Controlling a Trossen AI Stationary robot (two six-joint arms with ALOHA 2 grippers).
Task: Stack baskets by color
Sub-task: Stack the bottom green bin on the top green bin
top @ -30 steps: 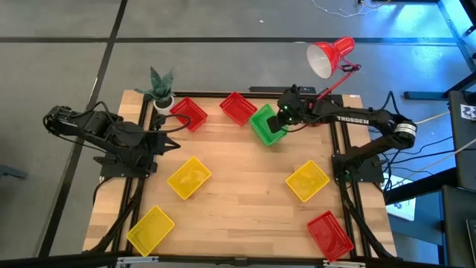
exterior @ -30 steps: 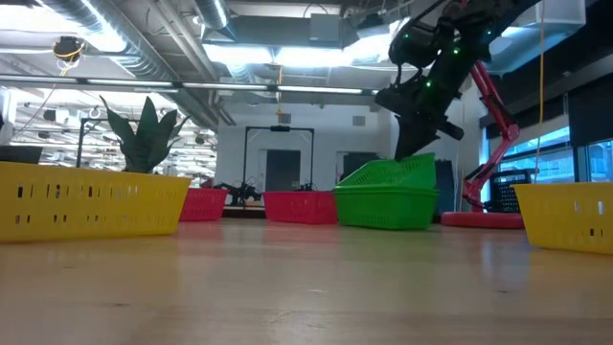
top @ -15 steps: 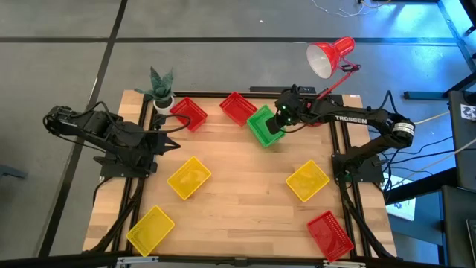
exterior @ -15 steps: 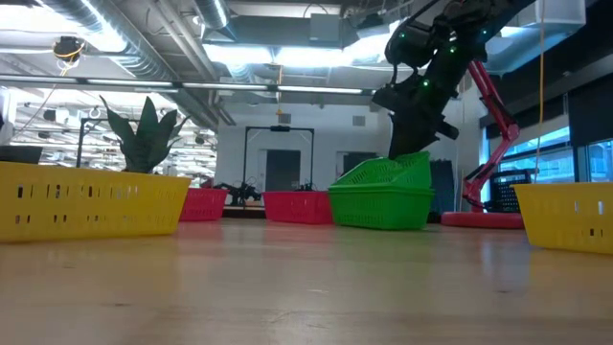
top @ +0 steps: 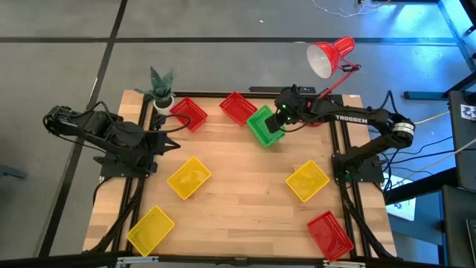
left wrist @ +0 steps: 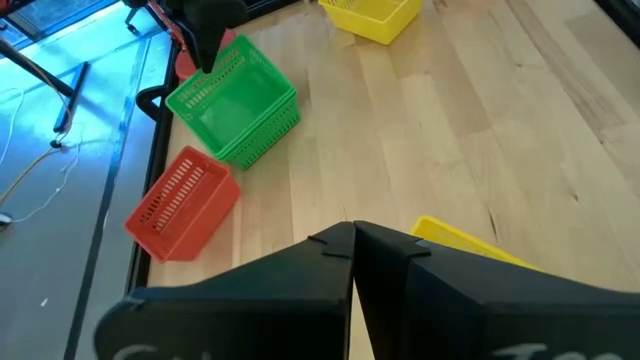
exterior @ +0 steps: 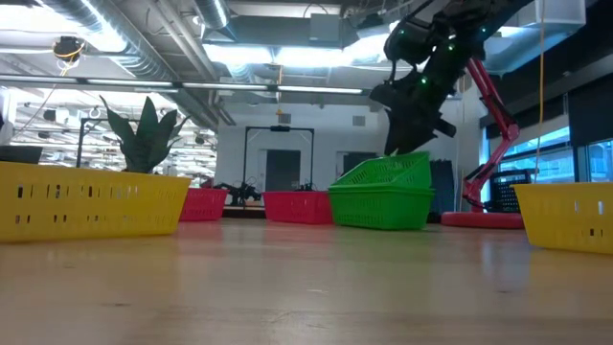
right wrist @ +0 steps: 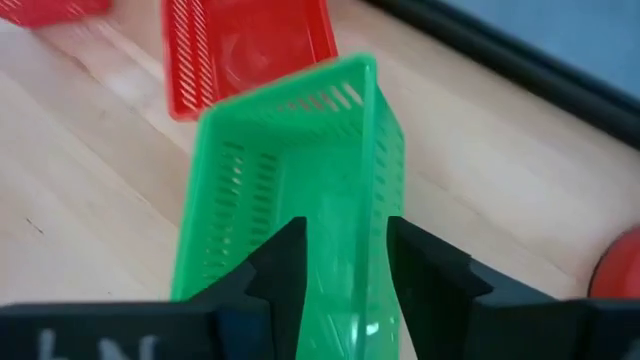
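Two green baskets (top: 264, 125) sit at the table's far side, the upper one (exterior: 388, 172) tilted inside the lower one (exterior: 383, 208). My right gripper (right wrist: 345, 235) stands open over the upper basket's raised end, one finger on each side of its wall. Two red baskets (top: 188, 113) (top: 238, 108) rest on the table beside the green ones, and a third (top: 329, 234) lies near the front right. Three yellow baskets (top: 189, 177) (top: 307, 181) (top: 151, 228) lie apart. My left gripper (top: 177, 141) hangs shut at the left, holding nothing. My right gripper straddles the upper green basket's wall (right wrist: 385, 170) near its raised end, slanting down from the table's right. A gap shows between the fingers (right wrist: 285, 265) and the wall; I cannot tell whether either finger touches it. The basket rests in the lower green one.
A red desk lamp (top: 331, 58) stands at the far right corner, just behind my right arm. A potted plant (top: 160, 89) stands at the far left corner. Bare wood lies in the table's middle (top: 245, 186).
My right gripper has opened and let go of the upper green basket, which stays tilted in the lower one. The green pair has slid slightly toward the table's left.
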